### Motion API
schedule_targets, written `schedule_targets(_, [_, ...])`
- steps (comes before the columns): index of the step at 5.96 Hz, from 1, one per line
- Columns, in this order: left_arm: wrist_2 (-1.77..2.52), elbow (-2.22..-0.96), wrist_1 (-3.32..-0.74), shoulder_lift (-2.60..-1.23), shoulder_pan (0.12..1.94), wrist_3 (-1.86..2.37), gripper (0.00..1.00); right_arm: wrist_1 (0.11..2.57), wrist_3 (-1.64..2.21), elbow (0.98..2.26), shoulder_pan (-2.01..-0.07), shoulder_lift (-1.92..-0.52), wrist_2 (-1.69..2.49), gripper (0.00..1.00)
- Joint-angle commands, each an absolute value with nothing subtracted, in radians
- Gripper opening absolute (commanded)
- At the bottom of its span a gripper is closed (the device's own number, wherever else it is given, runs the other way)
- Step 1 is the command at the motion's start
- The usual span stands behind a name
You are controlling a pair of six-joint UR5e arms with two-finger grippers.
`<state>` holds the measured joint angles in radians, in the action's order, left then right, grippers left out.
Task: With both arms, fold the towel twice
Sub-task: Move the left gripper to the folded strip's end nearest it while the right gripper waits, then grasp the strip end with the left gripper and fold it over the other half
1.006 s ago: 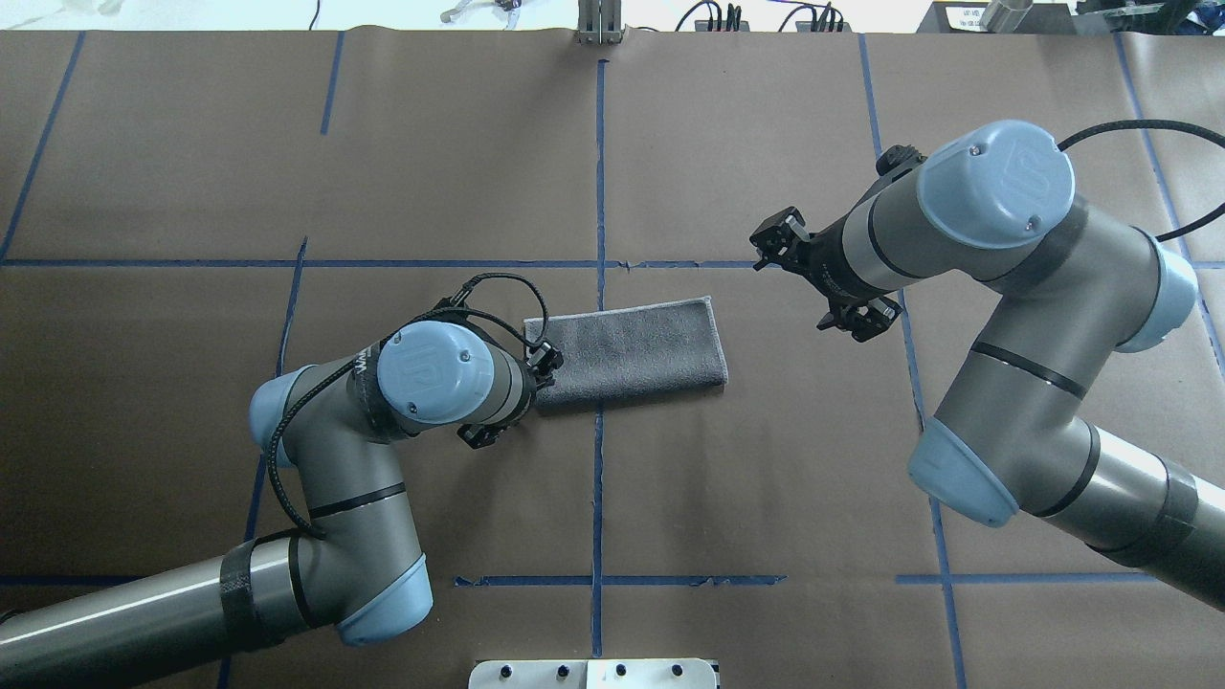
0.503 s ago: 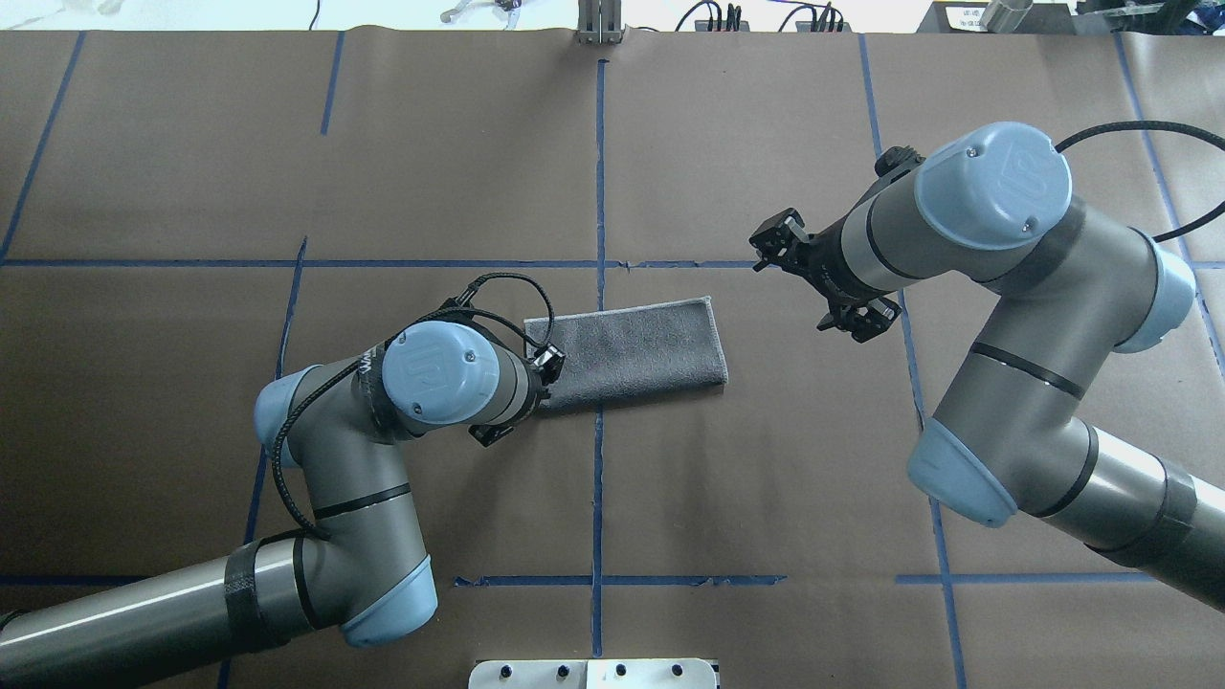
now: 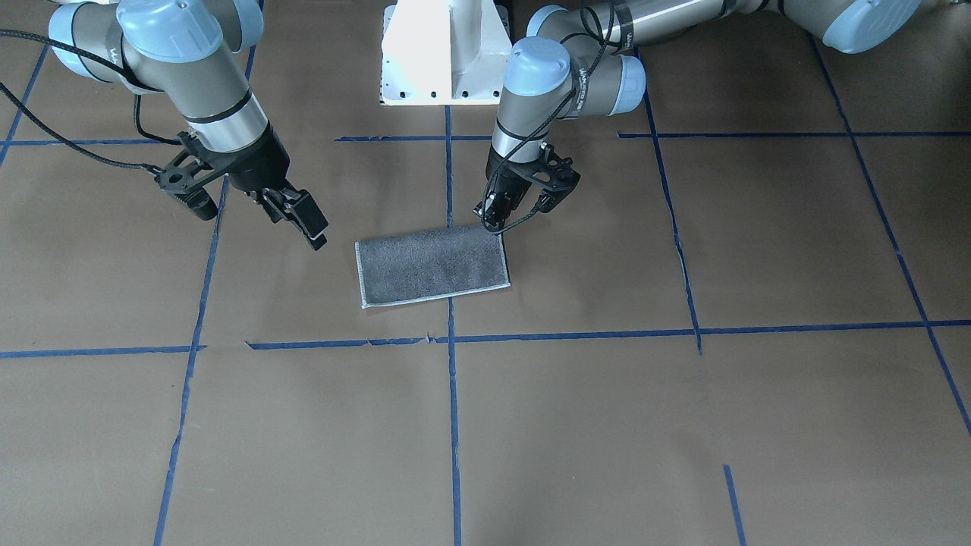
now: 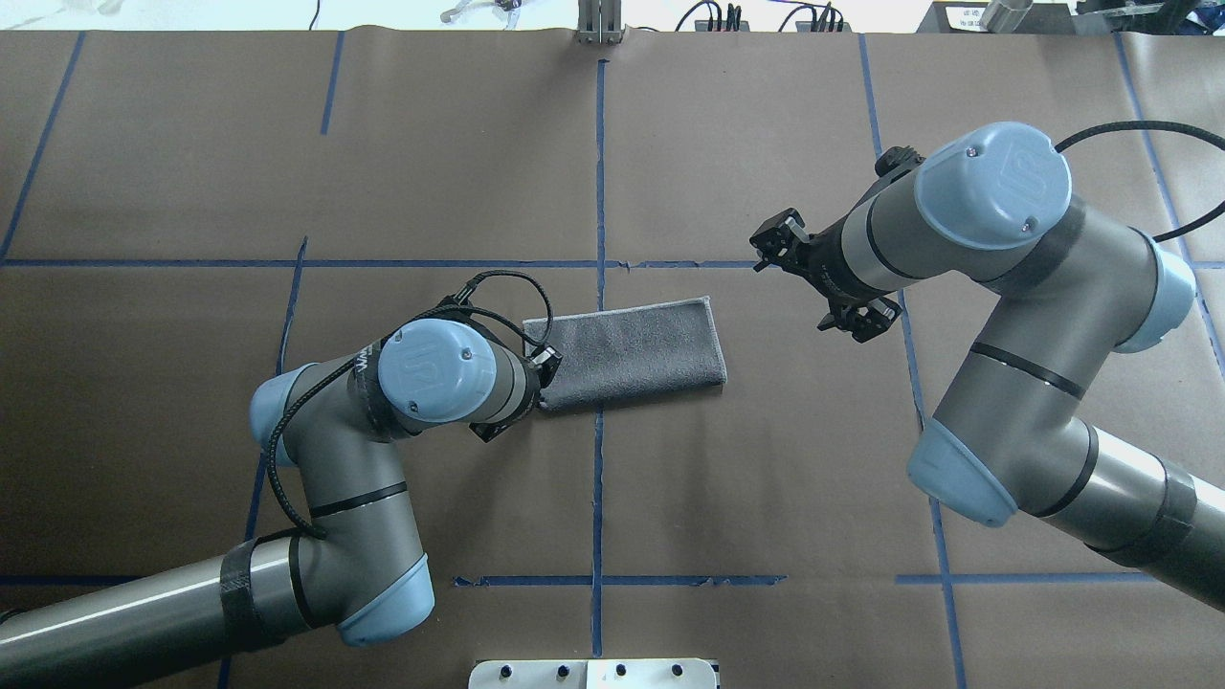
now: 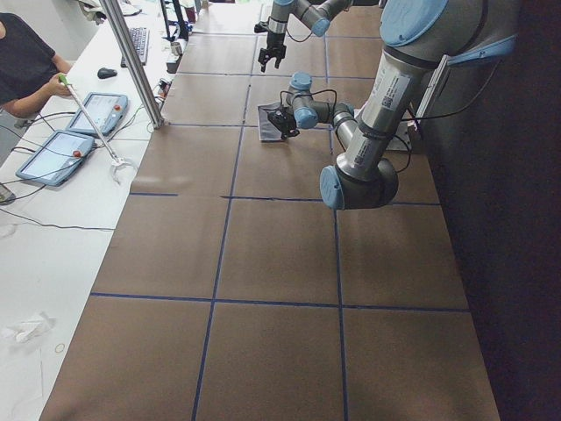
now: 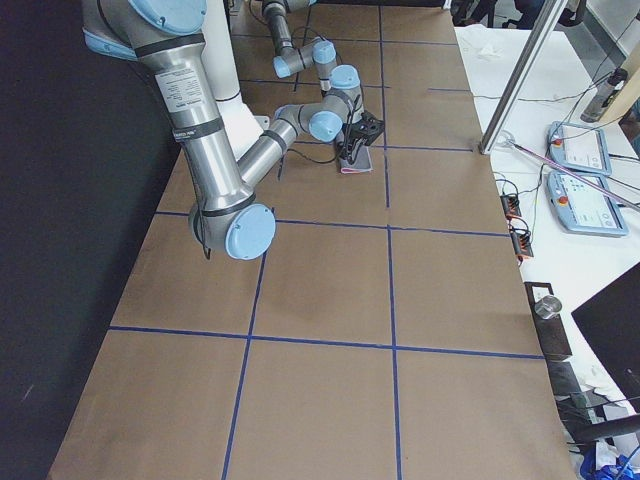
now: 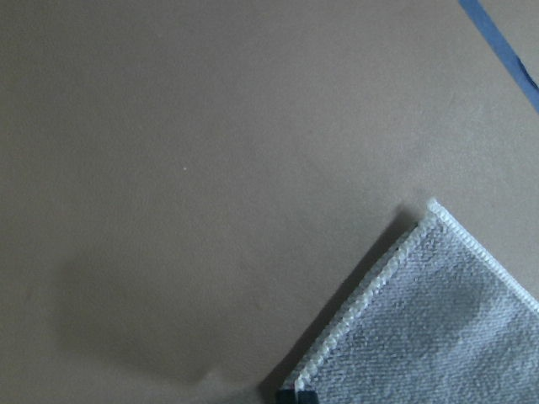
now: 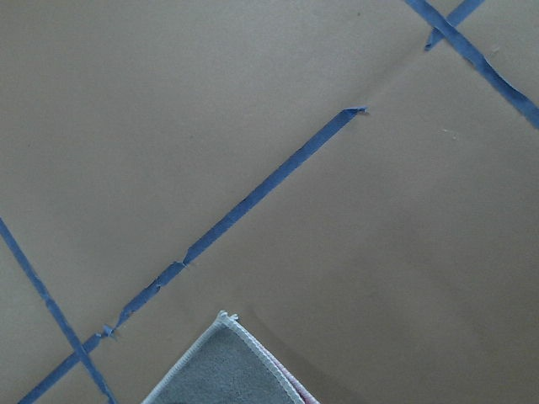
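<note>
The towel [image 3: 432,265] lies flat at the table's middle, folded into a strip with its dark grey face up and white stitched border showing [image 4: 632,349]. My left gripper [image 3: 494,221] is down at the towel's corner nearest the robot on my left side [image 4: 545,366]. The left wrist view shows that corner [image 7: 438,337] with one dark fingertip [image 7: 295,396] on its edge; the jaws look closed on it. My right gripper [image 3: 315,235] hangs open and empty above the table, just off the towel's other end [image 4: 773,241]. The right wrist view shows only a towel corner [image 8: 223,366] with a pink edge beneath.
Blue tape lines [image 4: 598,191] cross the brown paper table cover. The white pedestal base [image 3: 447,61] stands at the robot's edge. In the exterior left view an operator [image 5: 26,61], tablets [image 5: 53,153] and a metal post [image 5: 131,61] are beside the table.
The left gripper has closed at the towel's corner. The right arm and the towel have hardly moved.
</note>
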<state>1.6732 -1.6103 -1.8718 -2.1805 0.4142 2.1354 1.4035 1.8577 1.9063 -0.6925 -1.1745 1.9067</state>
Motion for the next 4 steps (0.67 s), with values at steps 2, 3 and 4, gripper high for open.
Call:
schedule_targets(2, [1.678, -1.627, -1.85, -2.178, 0.5, 1.877, 0.01, 1.404, 1.858, 1.908, -0.693, -1.173, 1.908, 0.99])
schedule_targets(3, [1.727, -1.634, -1.85, -2.178, 0.546, 1.799, 0.01, 1.404, 1.858, 1.91, -0.693, -1.172, 1.908, 0.99])
schedule_targets(4, [1.755, -1.663, -1.85, -2.172, 0.576, 1.78, 0.02, 1.404, 1.858, 1.908, -0.693, -1.172, 1.91, 0.99])
